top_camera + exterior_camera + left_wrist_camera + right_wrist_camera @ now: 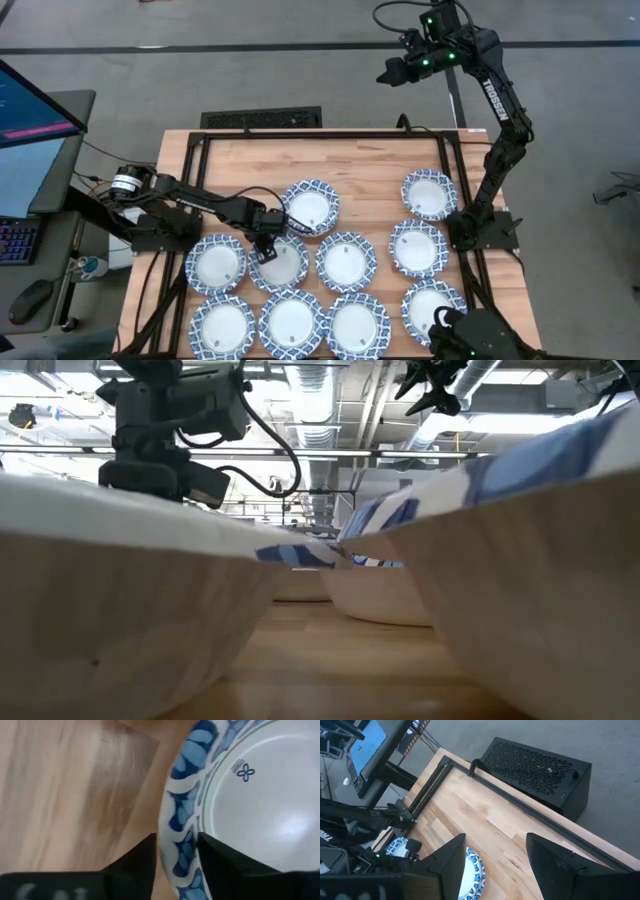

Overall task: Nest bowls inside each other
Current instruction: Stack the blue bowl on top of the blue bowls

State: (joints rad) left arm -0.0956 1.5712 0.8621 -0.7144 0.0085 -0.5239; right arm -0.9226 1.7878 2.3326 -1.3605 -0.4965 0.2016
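Several blue-rimmed white bowls lie singly on the wooden table (pixel 370 165), each on its base. My left gripper (pixel 265 250) points down at the far-left rim of a middle-row bowl (pixel 284 266) and is shut on it; in its wrist view, my left gripper (pixel 177 845) has the bowl's rim between its fingers. Another bowl (pixel 311 207) lies just beyond it. My right gripper (pixel 385 74) hangs open high above the floor past the table's far edge; in its own view my right gripper (pixel 495 865) has nothing between its fingers. My left gripper has the bowl's patterned rim (pixel 181 827) between its two fingers, one finger (pixel 145 857) outside the wall and the other finger (pixel 220 857) inside the bowl. The fingers come from above, pointing down. The bowl sits on the table.
Neighbouring bowls crowd the held one: one to its left (pixel 216 263), one to its right (pixel 346 261), and a row (pixel 292 323) along the near edge. More bowls (pixel 429 193) lie by the right arm's base. Bare wood remains at the far left (pixel 240 165).
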